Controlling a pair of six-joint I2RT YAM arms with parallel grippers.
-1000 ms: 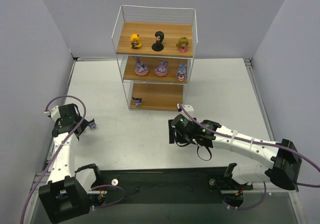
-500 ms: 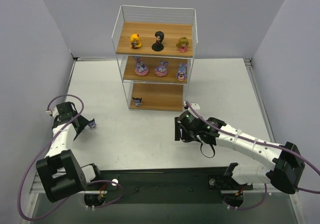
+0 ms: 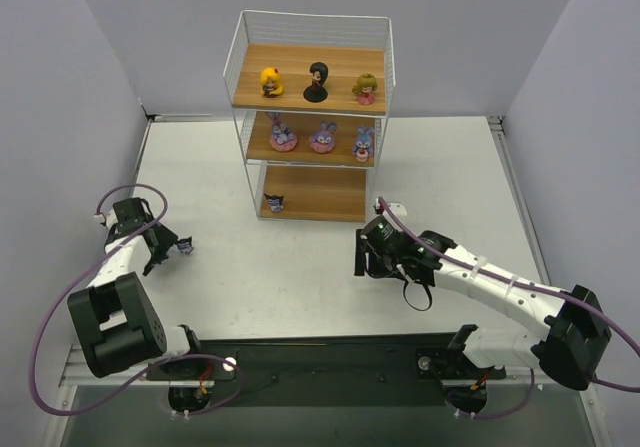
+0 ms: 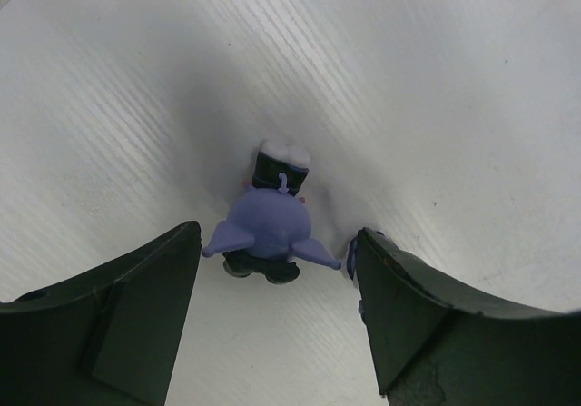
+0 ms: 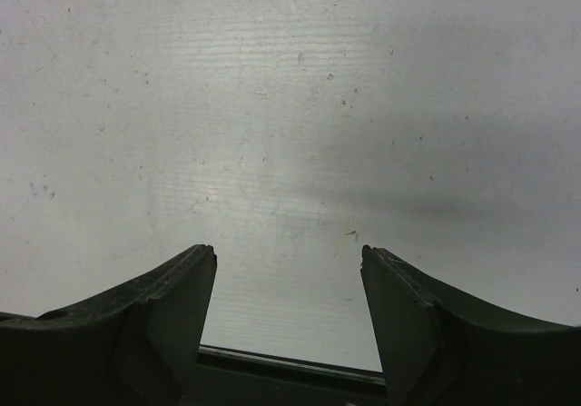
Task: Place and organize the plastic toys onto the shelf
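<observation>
- Grey walls are closing in the white worktop on three sides, and a black base plate is lying along its near edge.
- At the far middle, the shelf is standing with white wire sides around its wooden boards.
- On the top board, a yellow doll, a black doll and an olive-pink doll are standing in a row, apart from each other.
- On the middle board, three purple-pink bunnies are sitting side by side.
- On the bottom board, one dark blue-purple toy is standing at the left end.
- Near the left edge of the worktop, well apart from the shelf, another blue-purple toy is standing with its back to the wrist camera.
- At the end of the left arm, the left jaws are standing apart, one on each side of this toy, and a narrow gap is showing on both sides.
- A purple cable is looping over this arm.
- At the end of the right arm, the right jaws are hanging apart near the front right corner of the shelf, and only bare worktop is showing between them.
</observation>
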